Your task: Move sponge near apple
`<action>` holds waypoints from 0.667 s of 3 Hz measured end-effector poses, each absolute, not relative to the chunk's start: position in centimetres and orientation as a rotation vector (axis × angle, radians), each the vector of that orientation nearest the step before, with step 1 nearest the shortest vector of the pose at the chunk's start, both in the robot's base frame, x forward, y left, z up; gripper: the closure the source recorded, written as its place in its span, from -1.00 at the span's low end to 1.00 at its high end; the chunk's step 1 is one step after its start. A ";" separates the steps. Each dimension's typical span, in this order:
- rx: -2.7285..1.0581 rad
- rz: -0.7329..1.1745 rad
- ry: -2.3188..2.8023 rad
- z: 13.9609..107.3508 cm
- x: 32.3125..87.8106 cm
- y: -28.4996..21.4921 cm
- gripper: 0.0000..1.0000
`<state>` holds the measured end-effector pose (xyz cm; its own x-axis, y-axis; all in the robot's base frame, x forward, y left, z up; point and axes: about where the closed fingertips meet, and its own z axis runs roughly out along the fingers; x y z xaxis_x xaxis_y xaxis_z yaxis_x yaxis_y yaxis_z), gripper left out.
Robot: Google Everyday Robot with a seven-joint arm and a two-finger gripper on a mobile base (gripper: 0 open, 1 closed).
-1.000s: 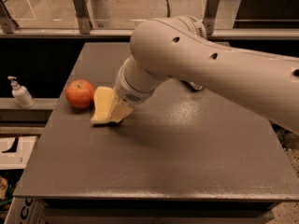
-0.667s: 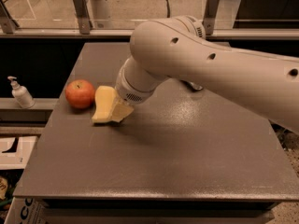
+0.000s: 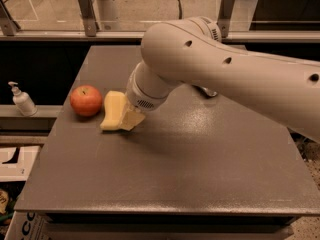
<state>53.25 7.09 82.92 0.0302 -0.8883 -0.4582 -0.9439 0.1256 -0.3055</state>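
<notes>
The gripper sat low on the table, mostly hidden under the arm's thick wrist, and I could not tell whether it was clamped or loose. The sponge lay pressed against it, with the apple just beyond, close to that side's table edge. Away from them, open tabletop stretched to the far and front edges. A soap bottle stood off the table past the apple.
</notes>
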 end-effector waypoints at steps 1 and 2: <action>-1.765 0.131 1.860 83.0 53.3 7.1 -0.28; -1.765 0.131 1.860 83.0 53.2 7.1 -0.73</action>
